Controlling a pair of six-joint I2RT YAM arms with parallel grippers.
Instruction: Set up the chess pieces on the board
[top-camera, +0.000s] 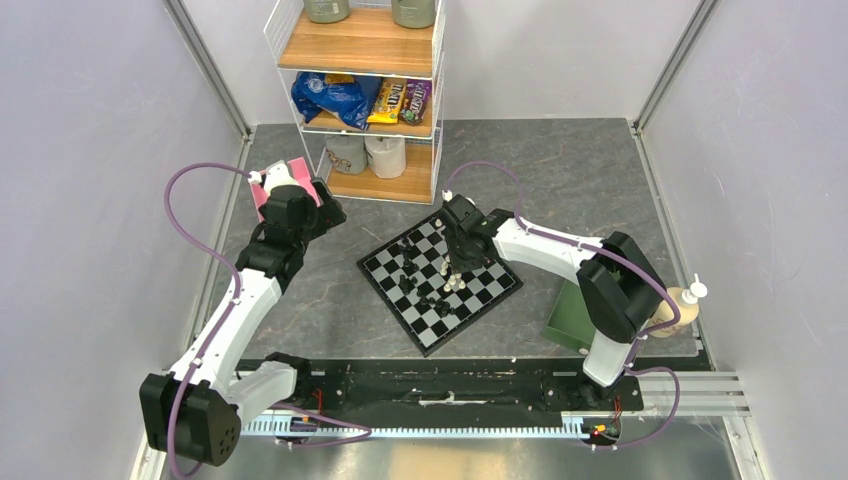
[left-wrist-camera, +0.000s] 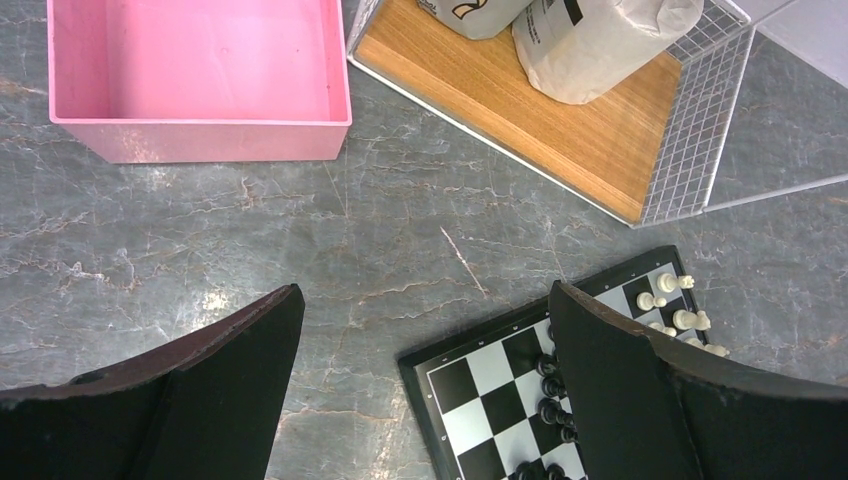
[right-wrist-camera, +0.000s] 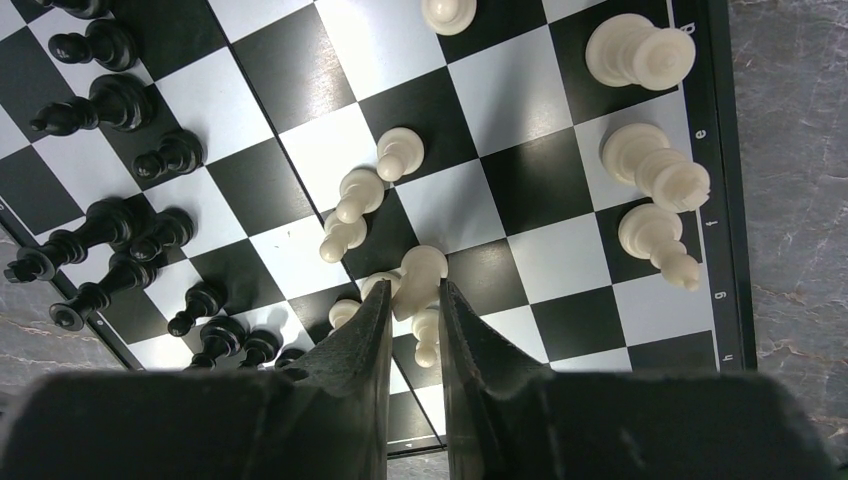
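Observation:
The board (top-camera: 440, 325) lies turned like a diamond in the middle of the grey table. It also shows in the right wrist view (right-wrist-camera: 500, 100) and the left wrist view (left-wrist-camera: 500, 400). Black pieces (right-wrist-camera: 120, 100) crowd its one side and cream pieces (right-wrist-camera: 640, 50) the other. My right gripper (right-wrist-camera: 415, 285) hangs over the board (top-camera: 455, 280), shut on a cream piece (right-wrist-camera: 422, 272). My left gripper (left-wrist-camera: 425, 290) is open and empty above bare table off the board's left corner, and shows in the top view too (top-camera: 300, 215).
A wire shelf rack (top-camera: 365, 100) with snack bags and paper rolls (left-wrist-camera: 600, 40) stands behind the board. A pink box (left-wrist-camera: 200, 70) sits by my left gripper. A green tray (top-camera: 570, 315) and a soap bottle (top-camera: 685, 300) stand at the right.

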